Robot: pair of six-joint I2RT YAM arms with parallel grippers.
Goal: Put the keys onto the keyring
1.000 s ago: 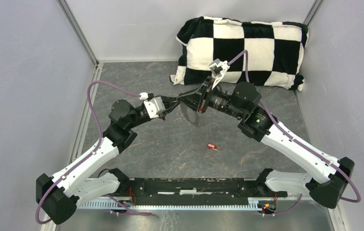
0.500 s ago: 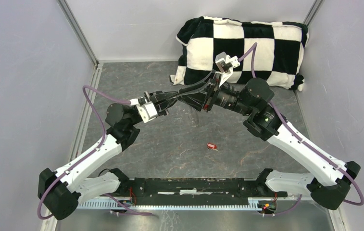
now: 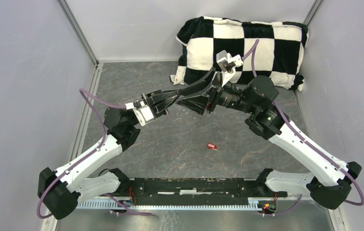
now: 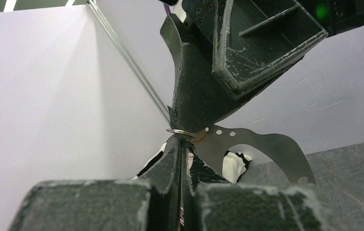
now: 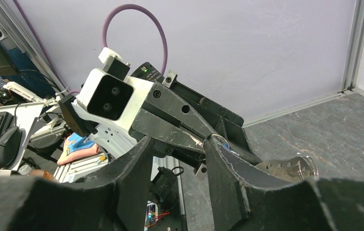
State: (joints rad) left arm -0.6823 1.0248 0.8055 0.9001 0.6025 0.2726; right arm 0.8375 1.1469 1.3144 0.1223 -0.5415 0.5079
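The red-headed key (image 3: 212,146) lies alone on the grey table, in front of both grippers. My left gripper (image 3: 175,99) is raised over mid-table and shut on the keyring. A small silver ring (image 4: 181,132) shows at its fingertips, and a grey metal band with holes (image 4: 266,144) curves off to the right. My right gripper (image 3: 183,95) meets it tip to tip with its jaws open. One of its fingers (image 5: 218,159) touches the ring (image 5: 217,139), where a speck of blue (image 5: 225,146) shows. The band (image 5: 290,168) hangs behind that finger.
A black-and-white checkered pillow (image 3: 247,48) lies at the back right of the table. Pale walls with metal corner posts (image 3: 79,33) close in the left, back and right sides. The arms' black base rail (image 3: 194,185) runs along the near edge.
The right gripper's jaws have spread wider while the gripper rose. The left gripper stayed shut and rose with the keyring. The red key has not moved.
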